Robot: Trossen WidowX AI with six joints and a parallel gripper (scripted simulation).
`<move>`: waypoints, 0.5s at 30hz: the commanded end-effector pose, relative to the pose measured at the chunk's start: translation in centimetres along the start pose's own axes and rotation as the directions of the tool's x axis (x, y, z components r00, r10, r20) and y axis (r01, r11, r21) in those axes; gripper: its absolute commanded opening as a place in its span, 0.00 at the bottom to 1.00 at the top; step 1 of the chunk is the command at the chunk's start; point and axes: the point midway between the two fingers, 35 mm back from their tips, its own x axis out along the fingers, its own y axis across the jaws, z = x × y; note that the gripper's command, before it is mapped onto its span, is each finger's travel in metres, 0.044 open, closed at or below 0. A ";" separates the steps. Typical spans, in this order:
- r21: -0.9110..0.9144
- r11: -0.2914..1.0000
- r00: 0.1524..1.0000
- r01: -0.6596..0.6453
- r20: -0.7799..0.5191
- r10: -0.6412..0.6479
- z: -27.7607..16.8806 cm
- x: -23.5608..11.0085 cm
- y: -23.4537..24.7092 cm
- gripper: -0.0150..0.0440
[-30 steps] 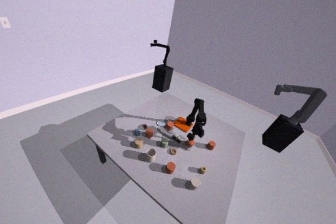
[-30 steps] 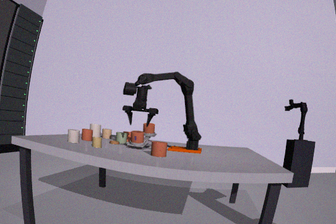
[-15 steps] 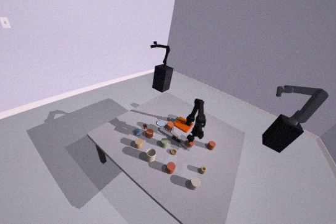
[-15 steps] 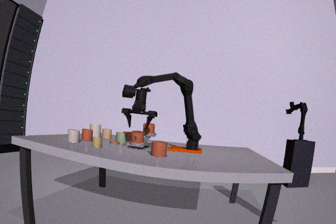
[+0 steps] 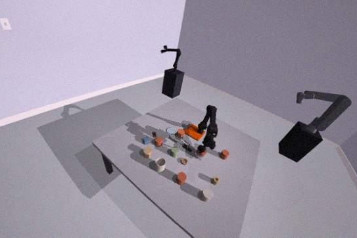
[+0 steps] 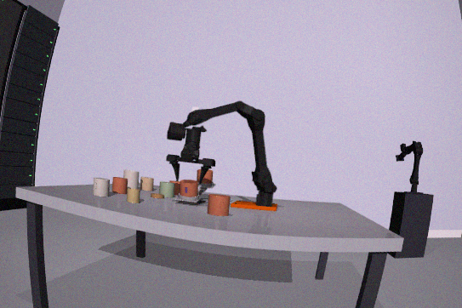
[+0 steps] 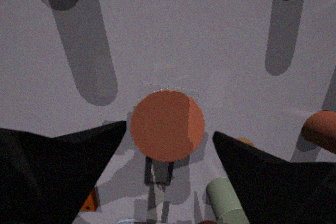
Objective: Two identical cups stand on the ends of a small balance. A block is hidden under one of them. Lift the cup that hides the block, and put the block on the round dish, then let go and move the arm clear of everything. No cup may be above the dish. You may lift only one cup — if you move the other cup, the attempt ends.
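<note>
Two identical orange cups stand on the ends of a small balance [image 5: 186,144] [image 6: 189,199] [image 7: 158,172]. The near cup [image 5: 202,152] [image 6: 189,188] [image 7: 167,125] is straight below my gripper [image 5: 201,148] [image 6: 190,179] [image 7: 169,136]. The gripper is open and empty, its fingers spread wide on either side just above the cup's top, not touching it. The far cup [image 5: 180,133] [image 6: 205,175] stands at the other end, next to the pale blue round dish [image 5: 170,131]. No block is visible; the cups hide what is under them.
Several loose cylinders stand around: an orange one [image 5: 224,154] [image 6: 219,205] [image 7: 325,131] to the right, a green one [image 5: 175,152] [image 6: 167,189] [image 7: 225,200], a white mug [image 5: 160,164], and a small ring [image 5: 184,163]. The arm's orange base plate [image 5: 195,132] [image 6: 254,206] lies behind the balance.
</note>
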 end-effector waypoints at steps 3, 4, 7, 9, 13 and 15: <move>-0.005 1.000 1.000 -0.012 -0.001 0.012 0.0 1.3 0.2 1.00; -0.005 1.000 1.000 -0.012 -0.001 0.012 0.0 1.5 0.2 1.00; -0.005 1.000 1.000 -0.012 -0.001 0.012 0.0 2.0 0.2 1.00; -0.005 1.000 1.000 -0.012 -0.001 0.012 0.0 2.3 0.2 1.00; -0.005 1.000 1.000 -0.012 -0.001 0.012 0.0 3.0 0.3 1.00; -0.005 1.000 1.000 -0.012 -0.001 0.012 -0.1 3.3 0.3 1.00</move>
